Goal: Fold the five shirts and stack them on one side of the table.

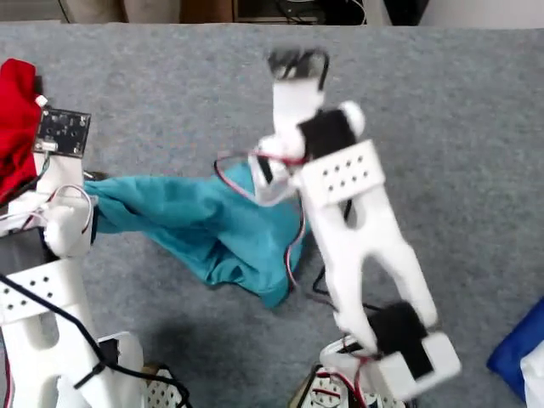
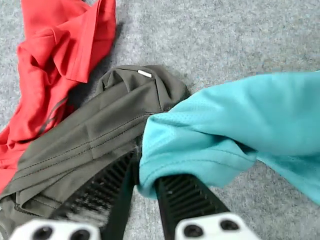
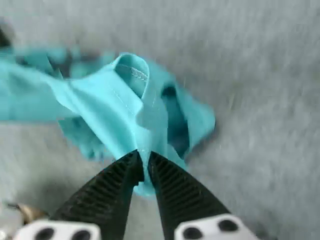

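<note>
The teal shirt [image 1: 212,225] spans mid-table between both arms, its long axis running left to right. The left gripper [image 2: 146,177] is clenched on its left end, and the right gripper [image 3: 143,162] is clamped on a fold at its right end. One red shirt [image 1: 15,127] sits far left, with one olive shirt [image 2: 90,140] touching it. One blue shirt [image 1: 518,344] lies near right.

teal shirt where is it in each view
High view: teal shirt mid-table, stretched between both arms.
Left wrist view: teal shirt pinched in left hand, against dark grey shirt.
Right wrist view: teal shirt pinched in right hand.
Shared landmark: grey table cover.
</note>
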Available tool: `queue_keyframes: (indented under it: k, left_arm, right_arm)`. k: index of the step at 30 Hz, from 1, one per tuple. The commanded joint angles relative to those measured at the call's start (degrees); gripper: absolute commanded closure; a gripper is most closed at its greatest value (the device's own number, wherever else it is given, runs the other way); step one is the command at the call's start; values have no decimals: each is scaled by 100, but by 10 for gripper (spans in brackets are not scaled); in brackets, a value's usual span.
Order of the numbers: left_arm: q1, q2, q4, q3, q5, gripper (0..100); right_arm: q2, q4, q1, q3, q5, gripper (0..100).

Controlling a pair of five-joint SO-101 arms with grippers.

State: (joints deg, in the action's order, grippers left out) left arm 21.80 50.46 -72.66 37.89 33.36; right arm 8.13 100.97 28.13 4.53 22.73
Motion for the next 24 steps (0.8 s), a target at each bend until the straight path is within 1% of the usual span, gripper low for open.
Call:
queue_keyframes:
  k: [1,5,10,15,21,23,24]
  left_arm:
    - [44,233,79,53,-35,980]
    - [44,259,79,79,-35,980]
    - [44,242,79,79,-70,980]
    - [44,242,70,79,-79,980]
    - [299,242,-114,26,-79,980]
    - [422,242,-123,53,-79,980]
    - [492,242,-123,62,-79,980]
  right_arm:
    - [655,-132,251,-1095,9,994]
    - [787,-105,673,-1798,9,994]
    - [760,-176,1552,-2404,9,994]
    - [760,-844,2360,-2941,9,994]
    - [760,-1574,2853,-3776,9,991]
    - [769,-1565,3011,-3802,-167,954]
    - [804,-1556,3029,-3793,-229,917]
